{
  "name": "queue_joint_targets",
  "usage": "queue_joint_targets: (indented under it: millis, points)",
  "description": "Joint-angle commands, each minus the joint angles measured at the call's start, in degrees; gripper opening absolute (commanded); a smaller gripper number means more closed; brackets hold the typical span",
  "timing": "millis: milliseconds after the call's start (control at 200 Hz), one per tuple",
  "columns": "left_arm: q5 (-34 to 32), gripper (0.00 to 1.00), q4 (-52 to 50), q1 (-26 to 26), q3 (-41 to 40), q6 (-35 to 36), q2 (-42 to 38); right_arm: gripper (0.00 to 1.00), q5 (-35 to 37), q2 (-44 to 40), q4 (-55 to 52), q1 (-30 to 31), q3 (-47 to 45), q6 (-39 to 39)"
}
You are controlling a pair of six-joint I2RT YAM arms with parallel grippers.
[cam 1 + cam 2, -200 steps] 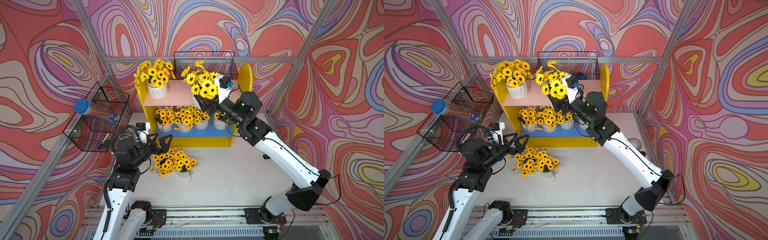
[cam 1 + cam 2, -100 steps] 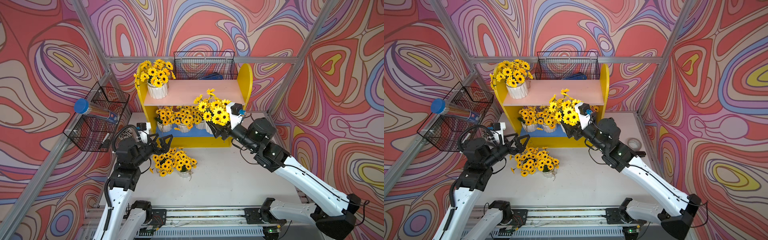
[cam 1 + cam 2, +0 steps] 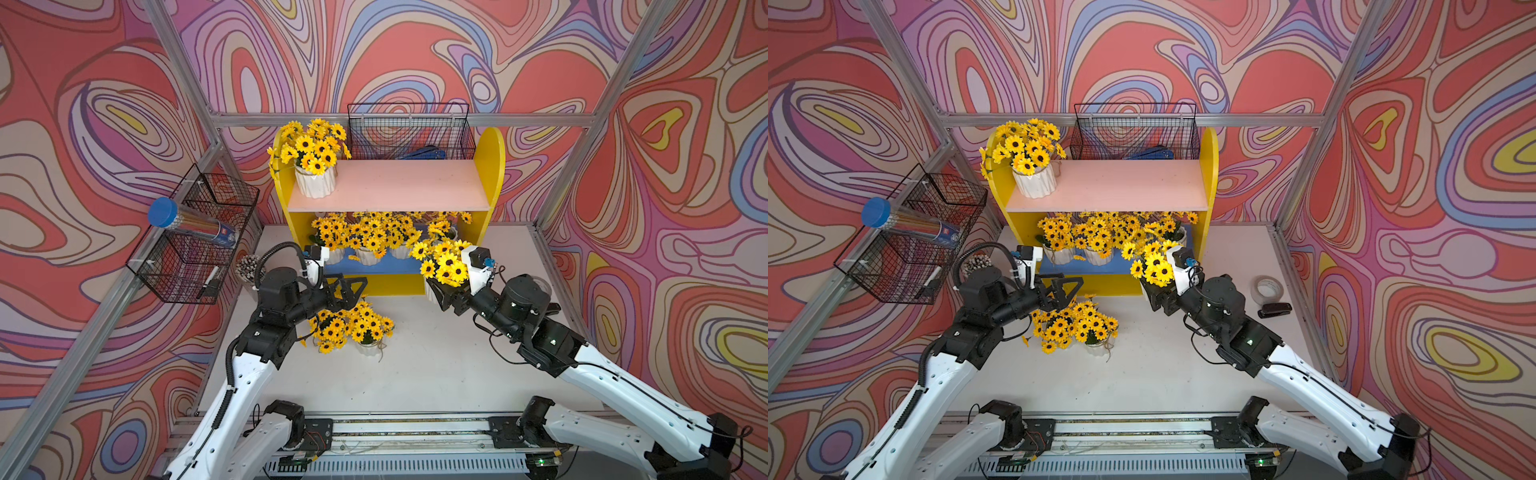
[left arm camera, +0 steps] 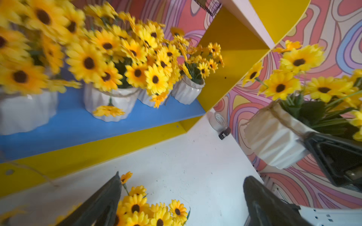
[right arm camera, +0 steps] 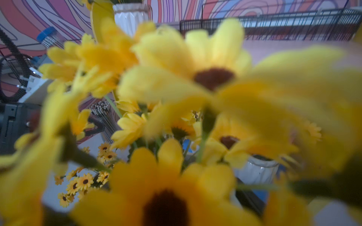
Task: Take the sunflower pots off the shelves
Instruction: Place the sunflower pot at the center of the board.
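The yellow shelves (image 3: 492, 166) stand at the back of the table. One sunflower pot (image 3: 314, 183) sits at the left end of the pink upper board (image 3: 395, 187). Several pots (image 3: 370, 249) crowd the blue lower board (image 4: 78, 121). My right gripper (image 3: 436, 289) is shut on a white ribbed pot (image 4: 274, 140), held in the air before the shelves' lower right corner. Its flowers (image 5: 195, 78) fill the right wrist view and hide the jaws there. My left gripper (image 3: 347, 289) stands open and empty just above a cluster of pots (image 3: 357, 328) on the table.
A black wire basket (image 3: 195, 249) with a blue-capped tube (image 3: 187, 224) hangs on the left wall. Another wire basket (image 3: 409, 133) hangs behind the shelves. A bundle of sticks (image 3: 248, 266) stands left of the shelves. A tape roll (image 3: 1268, 289) and a stapler (image 3: 1275, 309) lie at the right.
My right arm has carried its pot off the upper board, down and forward to the front of the shelves' right end. The left arm has moved a little to the right and down.
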Motion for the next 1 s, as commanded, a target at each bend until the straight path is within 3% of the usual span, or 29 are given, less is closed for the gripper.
queue_joint_targets:
  millis: [0, 320, 636, 996]
  points:
    - [0.3, 0.98, -1.5, -4.7, 1.8, 1.2, 1.0, 0.00, 1.4, -1.3, 7.0, 0.1, -4.1, 5.1]
    - [1.6, 0.97, -7.4, -16.9, 4.2, 6.5, 5.6, 0.00, 0.4, 1.1, 16.9, 0.1, -17.4, 12.9]
    - [0.3, 0.97, -8.0, -17.2, 4.2, 7.3, 4.8, 0.00, -0.1, 9.6, 26.3, 0.1, -24.1, 15.8]
    - [-0.9, 0.98, -9.2, -17.2, 4.5, 8.4, 4.3, 0.00, 1.4, 24.7, 41.2, 1.6, -23.0, 12.8]
